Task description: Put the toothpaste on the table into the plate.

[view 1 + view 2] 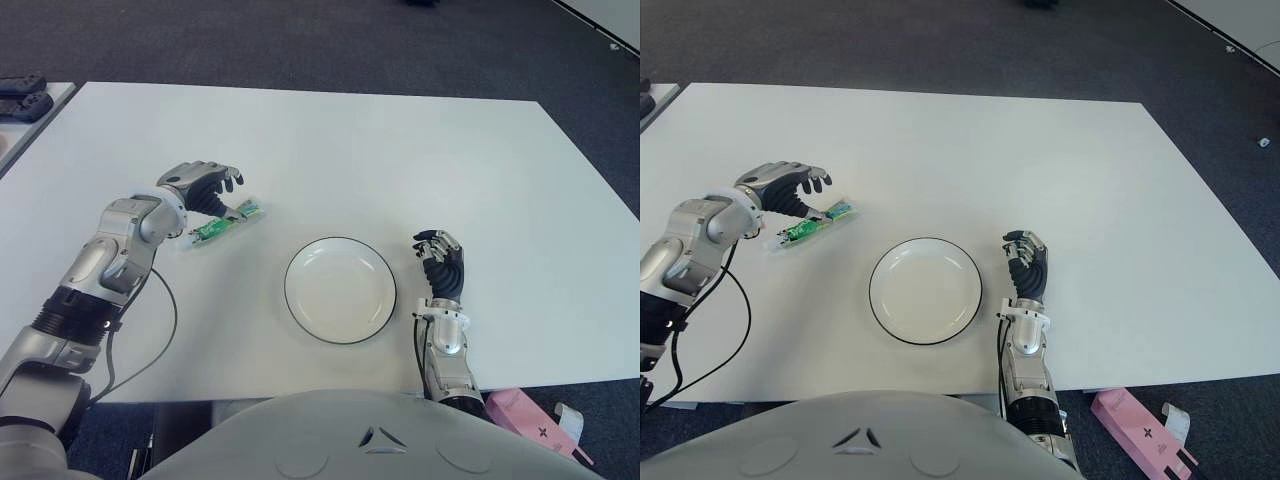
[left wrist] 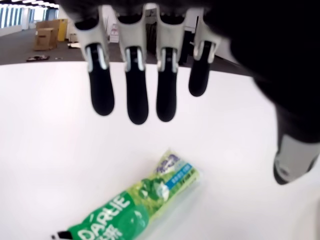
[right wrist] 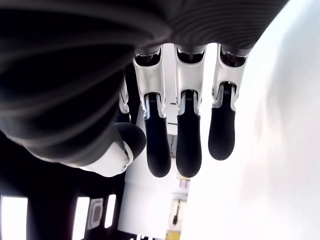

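Eye views: the toothpaste (image 1: 226,224) lies on the table (image 1: 400,150), left of the plate (image 1: 340,290); the left hand (image 1: 205,187) hovers over it. The right hand (image 1: 440,262) is right of the plate

Left wrist view: fingers (image 2: 137,95) spread, holding nothing

Right wrist view: fingers (image 3: 189,145) relaxed, empty

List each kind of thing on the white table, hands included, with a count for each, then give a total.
Toothpaste tube, green, beside the plate, under the open left hand: 1
Plate, white with a dark rim, nothing in it: 1
Robot hands, the right hand idle on the plate's right: 2
Total: 4
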You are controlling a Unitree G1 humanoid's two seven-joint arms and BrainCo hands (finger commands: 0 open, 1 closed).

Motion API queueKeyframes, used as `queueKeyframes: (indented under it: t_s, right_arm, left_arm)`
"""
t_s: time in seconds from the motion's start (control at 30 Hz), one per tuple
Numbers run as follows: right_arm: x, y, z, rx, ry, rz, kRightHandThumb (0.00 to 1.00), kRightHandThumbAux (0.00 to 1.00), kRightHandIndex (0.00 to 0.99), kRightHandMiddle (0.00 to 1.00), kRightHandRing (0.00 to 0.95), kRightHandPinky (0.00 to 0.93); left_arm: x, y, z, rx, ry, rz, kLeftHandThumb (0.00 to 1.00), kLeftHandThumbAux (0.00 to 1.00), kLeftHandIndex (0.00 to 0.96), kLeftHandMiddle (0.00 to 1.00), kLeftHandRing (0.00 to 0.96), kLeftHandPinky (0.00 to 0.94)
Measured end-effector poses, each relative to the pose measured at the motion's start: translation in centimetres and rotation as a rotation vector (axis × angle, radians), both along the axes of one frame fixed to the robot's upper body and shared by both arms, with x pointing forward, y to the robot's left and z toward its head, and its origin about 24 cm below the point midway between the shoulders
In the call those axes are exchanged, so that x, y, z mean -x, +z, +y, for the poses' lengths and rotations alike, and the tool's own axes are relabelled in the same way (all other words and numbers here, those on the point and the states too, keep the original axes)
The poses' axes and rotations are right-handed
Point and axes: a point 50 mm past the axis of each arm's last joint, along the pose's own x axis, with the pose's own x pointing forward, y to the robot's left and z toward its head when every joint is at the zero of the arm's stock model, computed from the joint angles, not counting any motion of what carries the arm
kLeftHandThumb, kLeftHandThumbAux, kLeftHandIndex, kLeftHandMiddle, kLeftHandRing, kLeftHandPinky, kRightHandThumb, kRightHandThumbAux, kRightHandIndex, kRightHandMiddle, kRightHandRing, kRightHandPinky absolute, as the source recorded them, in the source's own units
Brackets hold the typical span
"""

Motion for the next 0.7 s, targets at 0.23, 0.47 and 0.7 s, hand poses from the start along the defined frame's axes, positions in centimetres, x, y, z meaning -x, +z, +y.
queueKeyframes:
  t_s: [0.23,0.47,0.7]
  right_arm:
    - [0.1,0.0,0.0,-0.001,-0.001,0.001,0.711,0.733,0.426,0.491,0.506,0.515]
    - [0.1,0.0,0.0,-0.002,0.000,0.000,0.712,0.733,0.426,0.488,0.502,0.506]
    - [0.2,0.0,-0.1,-0.003,0.000,-0.001,0.712,0.734,0.426,0.484,0.505,0.510]
  left_arm:
    - [0.0,-0.7,-0.3,-0.062,-0.013,0.046,0.154,0.393,0.101,0.243,0.246,0.245]
    - [-0.3,-2.0,-0.4,-0.180,-0.009,0.077,0.204,0.330,0.057,0.148,0.132,0.143]
    - [-0.6,-2.6,-0.4,-0.229,-0.003,0.088,0.230,0.301,0.076,0.130,0.108,0.122]
